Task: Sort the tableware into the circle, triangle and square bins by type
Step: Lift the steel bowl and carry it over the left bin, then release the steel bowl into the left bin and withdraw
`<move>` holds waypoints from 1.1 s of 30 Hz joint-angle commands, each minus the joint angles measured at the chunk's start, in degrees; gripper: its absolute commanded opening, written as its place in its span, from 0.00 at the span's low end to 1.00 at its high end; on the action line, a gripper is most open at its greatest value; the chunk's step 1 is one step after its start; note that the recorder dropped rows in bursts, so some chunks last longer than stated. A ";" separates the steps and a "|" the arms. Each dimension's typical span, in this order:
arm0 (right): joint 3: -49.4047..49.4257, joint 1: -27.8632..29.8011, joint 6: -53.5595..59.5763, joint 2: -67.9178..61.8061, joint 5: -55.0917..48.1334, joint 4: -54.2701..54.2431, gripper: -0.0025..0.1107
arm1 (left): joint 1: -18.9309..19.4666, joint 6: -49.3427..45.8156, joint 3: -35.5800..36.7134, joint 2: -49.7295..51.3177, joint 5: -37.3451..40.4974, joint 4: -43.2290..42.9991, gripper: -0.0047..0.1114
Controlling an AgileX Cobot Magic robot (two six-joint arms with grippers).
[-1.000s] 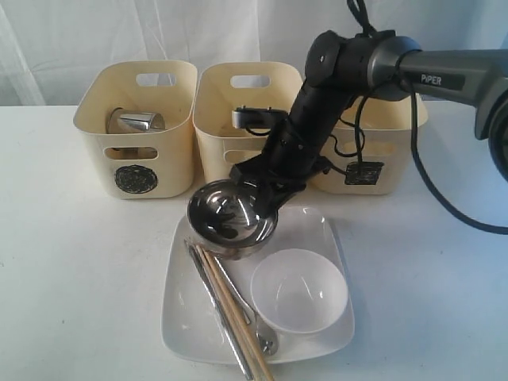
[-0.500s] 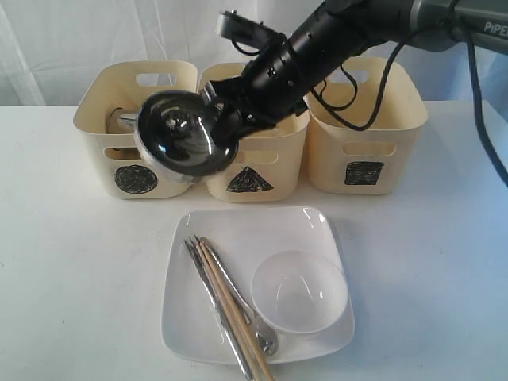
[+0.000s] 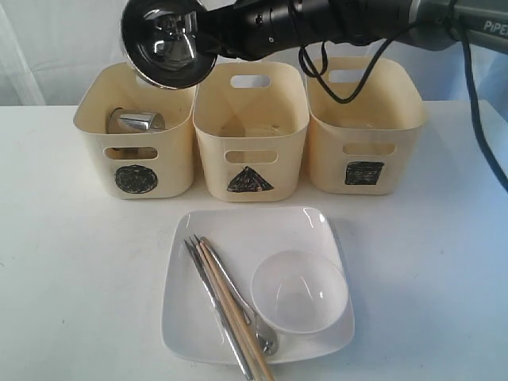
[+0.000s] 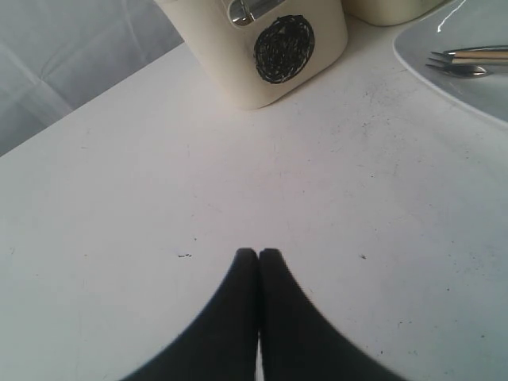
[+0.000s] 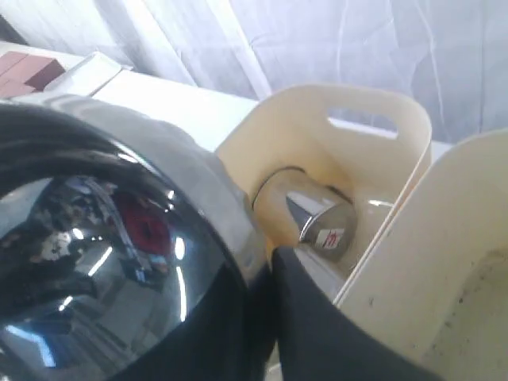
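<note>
The right pincer (image 3: 208,40) grips the shiny steel bowl (image 3: 163,44) by its rim, tilted, high above the circle bin (image 3: 94,151) at the far left (a steel mug (image 3: 135,121) lies inside). I judge the bowl light, stiff and slippery; the thin rim is the best hold. The left pincer (image 4: 258,254) is pressed together, empty, over the surface (image 4: 357,198).

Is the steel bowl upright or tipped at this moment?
Tipped. The steel bowl, held by the right tool above the circle bin, shows its opening sideways to the exterior view, not upward.
</note>
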State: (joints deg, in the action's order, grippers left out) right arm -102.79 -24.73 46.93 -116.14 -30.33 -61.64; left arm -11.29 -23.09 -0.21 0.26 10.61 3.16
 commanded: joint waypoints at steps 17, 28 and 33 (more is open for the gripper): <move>-8.05 -3.48 9.87 -11.47 7.24 -6.99 0.02 | -0.25 0.14 0.21 -0.26 -0.11 0.17 0.04; -8.05 -3.48 9.87 -12.05 7.41 -7.11 0.08 | -0.25 0.14 0.21 -0.26 -0.11 0.17 0.04; -8.05 -3.48 9.63 -12.39 7.41 -7.11 0.18 | -0.25 0.14 0.21 -0.26 -0.11 0.17 0.04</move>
State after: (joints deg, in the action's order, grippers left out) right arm -110.21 -28.07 56.52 -128.67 -23.33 -68.16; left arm -11.29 -23.09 -0.21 0.26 10.61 3.16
